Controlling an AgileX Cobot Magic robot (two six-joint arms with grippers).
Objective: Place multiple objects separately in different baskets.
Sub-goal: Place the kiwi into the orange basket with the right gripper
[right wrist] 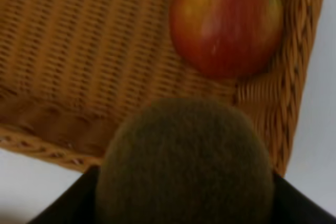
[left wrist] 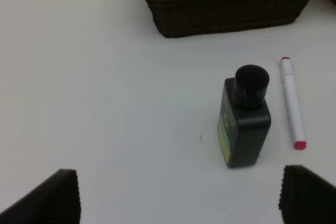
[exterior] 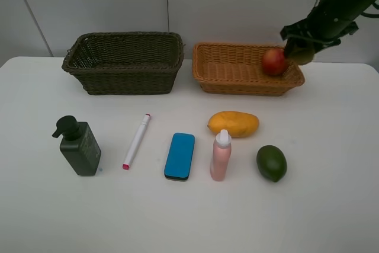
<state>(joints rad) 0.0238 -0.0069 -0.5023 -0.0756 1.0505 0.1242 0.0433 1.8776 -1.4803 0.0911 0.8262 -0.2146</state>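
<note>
Brown fuzzy kiwi (right wrist: 184, 166) pinched in right gripper (exterior: 303, 51), aloft over the end rim of orange-tan basket (exterior: 237, 87), close to red pomegranate (exterior: 274, 61) lying inside. Dark olive basket (exterior: 124, 81) alongside. Spread apart on white table (exterior: 331, 205): mango (exterior: 233, 124), avocado (exterior: 271, 163), pink spray bottle (exterior: 220, 157), blue eraser (exterior: 179, 156), marker (left wrist: 291, 103), pump bottle (left wrist: 244, 124). Left gripper (left wrist: 178, 198) spread wide, holding nothing, above bare table near pump bottle.

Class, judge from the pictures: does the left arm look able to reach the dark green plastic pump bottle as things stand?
Probably yes: the left tool is open, the dark green pump bottle stands on the white table ahead of it, and the white pink-capped marker lies apart beside it.
</note>
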